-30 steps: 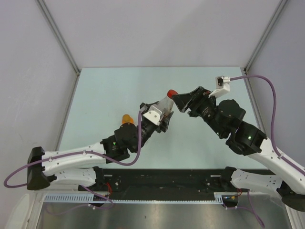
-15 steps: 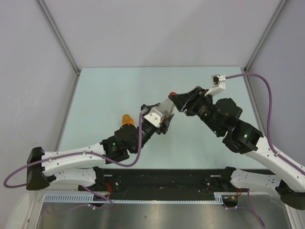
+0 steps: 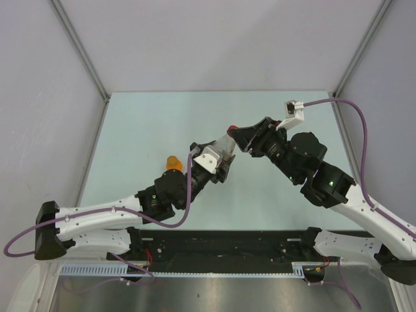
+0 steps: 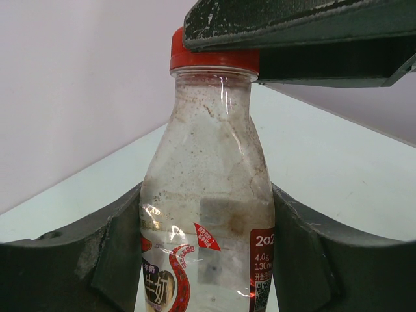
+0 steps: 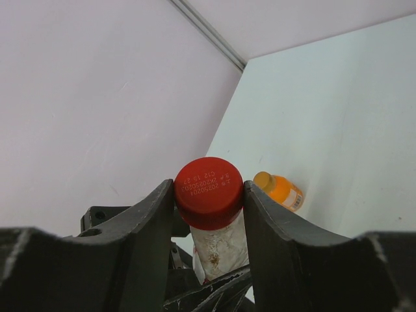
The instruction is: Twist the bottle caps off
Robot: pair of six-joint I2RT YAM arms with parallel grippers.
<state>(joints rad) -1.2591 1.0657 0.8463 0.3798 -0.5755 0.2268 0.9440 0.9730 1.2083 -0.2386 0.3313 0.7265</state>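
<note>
My left gripper is shut on a clear bottle with a reddish label band and holds it tilted above the table. The same bottle shows in the top view and the right wrist view. My right gripper is shut on its red cap, one finger on each side. The cap also shows in the left wrist view. An orange-filled bottle with an orange cap stands on the table to the left; it also shows in the right wrist view. The plain clear bottle is out of view.
The pale green table is bounded by grey walls with metal corner posts. A purple cable loops over the right arm.
My right gripper has moved left onto the red cap and closed round it. The cap, plain from above a second ago, is now partly covered by the fingers. The left arm has hardly moved.
</note>
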